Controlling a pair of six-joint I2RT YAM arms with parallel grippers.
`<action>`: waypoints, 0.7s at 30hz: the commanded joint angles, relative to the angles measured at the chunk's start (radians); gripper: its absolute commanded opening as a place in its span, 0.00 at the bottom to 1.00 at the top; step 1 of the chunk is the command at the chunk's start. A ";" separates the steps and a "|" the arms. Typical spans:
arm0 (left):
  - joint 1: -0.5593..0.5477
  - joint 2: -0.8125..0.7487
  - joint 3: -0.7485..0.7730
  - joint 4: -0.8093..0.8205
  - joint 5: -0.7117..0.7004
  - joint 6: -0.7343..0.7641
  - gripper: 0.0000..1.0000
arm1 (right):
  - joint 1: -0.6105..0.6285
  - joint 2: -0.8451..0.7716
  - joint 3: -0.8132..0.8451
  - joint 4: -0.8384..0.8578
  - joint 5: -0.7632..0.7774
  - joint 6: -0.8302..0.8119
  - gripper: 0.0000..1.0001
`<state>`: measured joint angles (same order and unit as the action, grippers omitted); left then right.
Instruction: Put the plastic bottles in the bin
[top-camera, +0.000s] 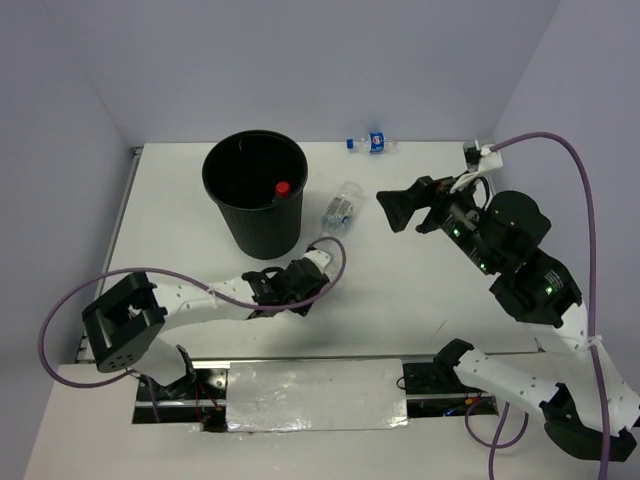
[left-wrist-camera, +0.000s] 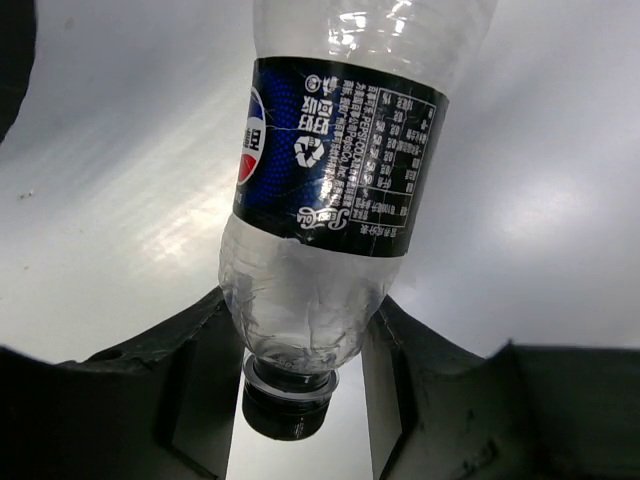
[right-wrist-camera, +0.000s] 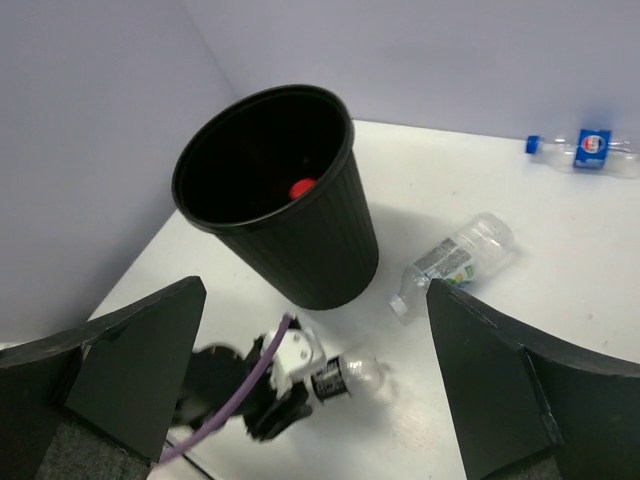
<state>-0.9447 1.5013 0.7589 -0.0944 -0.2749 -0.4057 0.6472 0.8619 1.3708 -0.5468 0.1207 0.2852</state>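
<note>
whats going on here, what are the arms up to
The left gripper is closed on the neck end of a dark-blue-labelled bottle, down by the table just in front of the bin. The right gripper hangs open, holding nothing. One red-capped bottle is already in the bin; a clear bottle lies beside it, and a blue-capped bottle lies near the far edge.

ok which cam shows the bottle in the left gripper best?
Left wrist: the blue-label bottle fills the frame, label legible, neck end between the fingers of the left gripper. Right wrist shows it small, low in frame. Top external mostly hides it under the gripper.
</note>
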 joint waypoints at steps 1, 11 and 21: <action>-0.164 -0.111 0.170 -0.198 -0.189 -0.019 0.00 | -0.024 -0.015 -0.035 -0.034 0.129 0.044 1.00; -0.186 -0.253 0.796 -0.470 -0.472 0.059 0.00 | -0.362 0.120 -0.121 -0.099 0.068 0.180 1.00; 0.453 -0.092 1.017 -0.468 -0.150 0.167 0.00 | -0.204 0.572 -0.072 0.122 0.140 0.385 1.00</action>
<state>-0.5838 1.3113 1.7481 -0.5076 -0.5568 -0.2680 0.3595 1.3582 1.2110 -0.5240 0.1909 0.5892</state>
